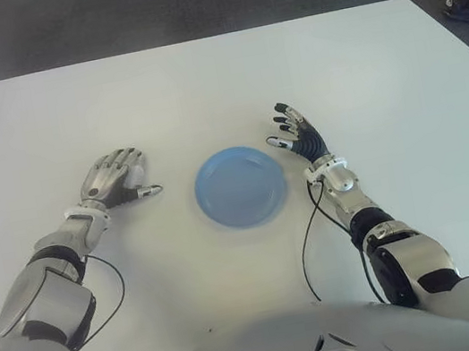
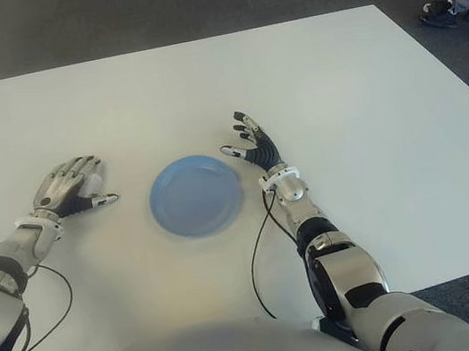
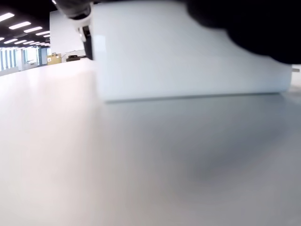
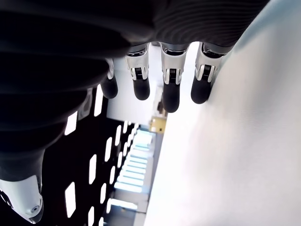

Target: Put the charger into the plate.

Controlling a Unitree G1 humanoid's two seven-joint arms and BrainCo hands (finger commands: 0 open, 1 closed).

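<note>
Grey robot torso fills the lower edge; above it a wide white tabletop meets dark carpet at the top. At centre sits a round blue plate, bare. Left hand, open, covers a white block-shaped charger. Right hand hovers spread, holding nothing.

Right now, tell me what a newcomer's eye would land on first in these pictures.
The blue plate, empty in the middle of the white table. The left hand shows to its left with fingers open over a white block-like thing, probably the charger, seen close up only in the left wrist view. The right hand is open just right of the plate, holding nothing.
</note>
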